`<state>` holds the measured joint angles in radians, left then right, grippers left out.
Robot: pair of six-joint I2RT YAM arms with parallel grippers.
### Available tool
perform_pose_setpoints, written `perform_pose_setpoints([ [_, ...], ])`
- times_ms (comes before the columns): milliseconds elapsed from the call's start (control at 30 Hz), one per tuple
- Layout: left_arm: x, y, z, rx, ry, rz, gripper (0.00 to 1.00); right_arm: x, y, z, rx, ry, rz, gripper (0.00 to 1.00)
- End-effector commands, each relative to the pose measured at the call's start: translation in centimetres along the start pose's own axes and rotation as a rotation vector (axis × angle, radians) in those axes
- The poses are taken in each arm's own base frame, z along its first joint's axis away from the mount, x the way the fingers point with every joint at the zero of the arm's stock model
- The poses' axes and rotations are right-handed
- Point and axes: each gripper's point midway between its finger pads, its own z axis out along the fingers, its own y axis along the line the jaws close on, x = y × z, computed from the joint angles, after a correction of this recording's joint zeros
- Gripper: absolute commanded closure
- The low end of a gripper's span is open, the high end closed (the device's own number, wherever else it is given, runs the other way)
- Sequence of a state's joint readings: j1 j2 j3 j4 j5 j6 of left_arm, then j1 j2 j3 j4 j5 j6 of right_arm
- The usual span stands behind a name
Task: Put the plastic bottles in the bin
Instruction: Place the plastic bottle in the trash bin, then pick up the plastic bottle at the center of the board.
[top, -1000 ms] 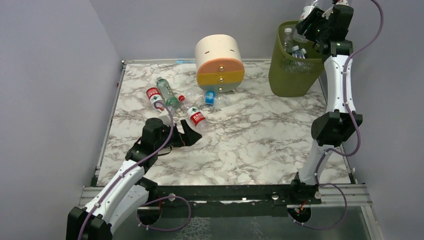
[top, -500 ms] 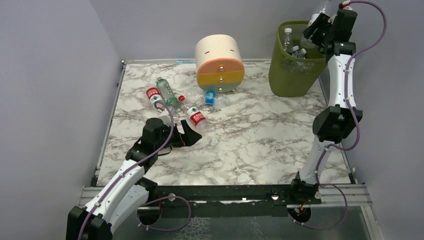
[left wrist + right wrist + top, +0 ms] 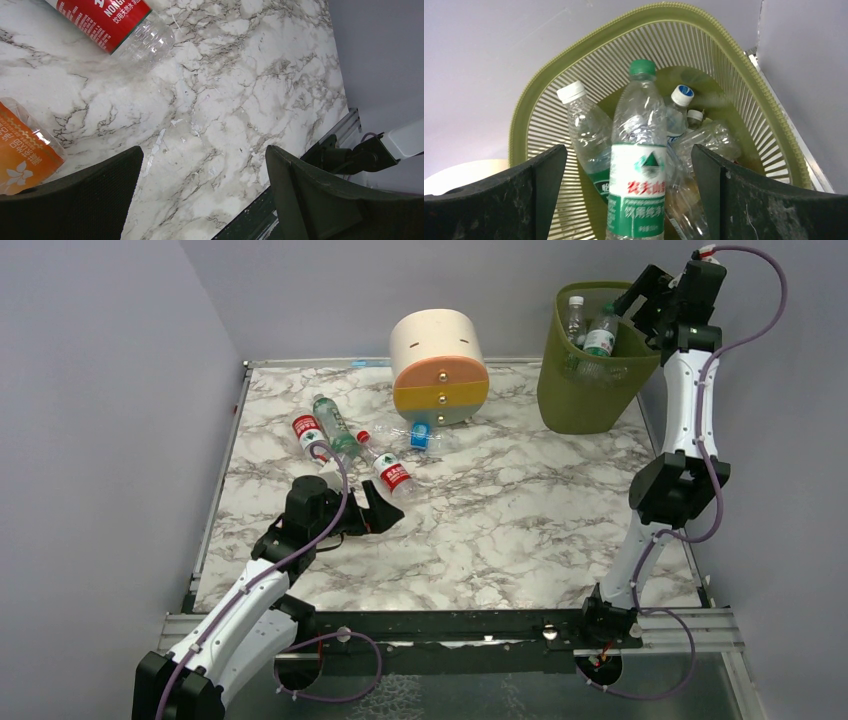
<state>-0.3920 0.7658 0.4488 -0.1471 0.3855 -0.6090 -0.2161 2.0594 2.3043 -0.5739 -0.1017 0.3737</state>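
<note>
Clear green-labelled bottle (image 3: 636, 165) upright in slatted olive bin (image 3: 591, 75), left end effector (image 3: 202, 160) apart, right end effector (image 3: 647, 300) apart

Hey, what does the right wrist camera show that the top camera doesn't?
Only the right wrist: a blue-capped bottle and others deep in the bin. Only the top: bottles lying on the table, and the left arm. Both: the bin, with a green-capped bottle neck-up in it beside a white-capped bottle.
</note>
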Motion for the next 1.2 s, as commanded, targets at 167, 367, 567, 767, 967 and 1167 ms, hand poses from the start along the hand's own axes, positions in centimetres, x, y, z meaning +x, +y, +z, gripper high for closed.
perform_pose_setpoints([
  [167, -0.8, -1.2, -0.4, 0.044, -0.018, 0.011, 0.01, -2.5, 7.0, -7.1, -0.244, -0.039, 0.032, 0.02],
  [367, -0.7, -1.2, -0.4, 0.046, -0.02, 0.007, 0.01, 2.0, 15.4, -12.2, -0.432, 0.017, -0.076, 0.0],
  [567, -0.4, -1.6, -0.5, 0.079, -0.022, -0.017, 0.01, 8.3, 20.0, -16.6, -0.543, 0.097, -0.168, 0.0],
  [767, -0.7, -2.2, -0.6, 0.1, -0.028, -0.035, 0.01, 15.7, 23.2, -21.1, -0.686, 0.208, -0.231, 0.01],
  [967, -0.9, -2.3, -0.1, 0.104, -0.024, -0.063, 0.01, 24.6, 24.2, -23.8, -0.79, 0.383, -0.281, 0.0],
  [1167, -2.2, -1.8, 0.0, 0.056, -0.064, -0.04, 0.01, 31.7, 22.7, -24.4, -0.786, 0.501, -0.294, 0.0],
])
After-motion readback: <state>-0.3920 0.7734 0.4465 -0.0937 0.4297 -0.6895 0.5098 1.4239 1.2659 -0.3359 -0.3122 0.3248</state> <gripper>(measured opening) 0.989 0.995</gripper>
